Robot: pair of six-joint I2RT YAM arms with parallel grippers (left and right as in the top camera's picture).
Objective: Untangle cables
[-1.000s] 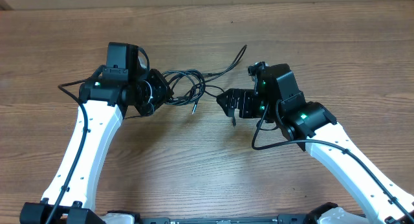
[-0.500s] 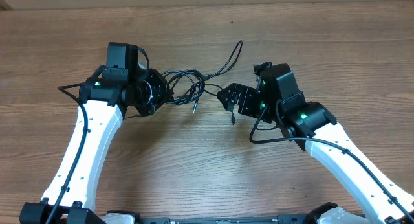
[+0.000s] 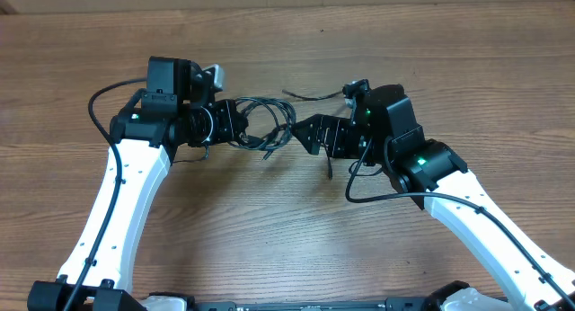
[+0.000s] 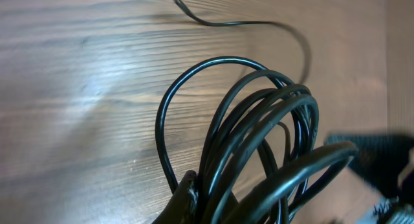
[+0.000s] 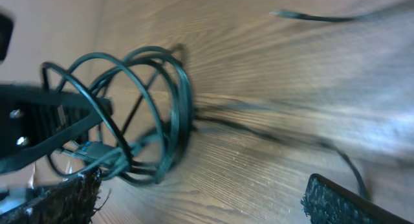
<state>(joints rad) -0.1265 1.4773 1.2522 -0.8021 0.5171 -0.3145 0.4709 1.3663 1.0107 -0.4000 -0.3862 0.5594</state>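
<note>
Left gripper (image 3: 229, 124), at centre-left of the overhead view, is clamped shut on one side of the cables (image 3: 268, 124), a bunch of overlapping black loops lying between the two arms. Right gripper (image 3: 310, 136) sits just right of the loops, jaws spread wide with nothing in them. One loose tail (image 3: 310, 95) runs toward the upper middle over the wooden table (image 3: 287, 41).

From the left wrist, the loops fan up out of the bottom of the frame, pinched together at lower centre beside a dark finger (image 4: 184, 198). The tail curves away to the upper left and ends above the wood.

From the right wrist, the coil stands on edge in the left half, blurred. The two padded fingertips (image 5: 71, 198) in the lower corners stand far apart, and whether the left one touches a strand I cannot tell.

The cords look light, limp and smooth, likely to slide past one another yet keep their springy curl. A single outer strand, or the tail near its end, seems the better hold. Taking the whole bunch and pulling risks tightening it.
</note>
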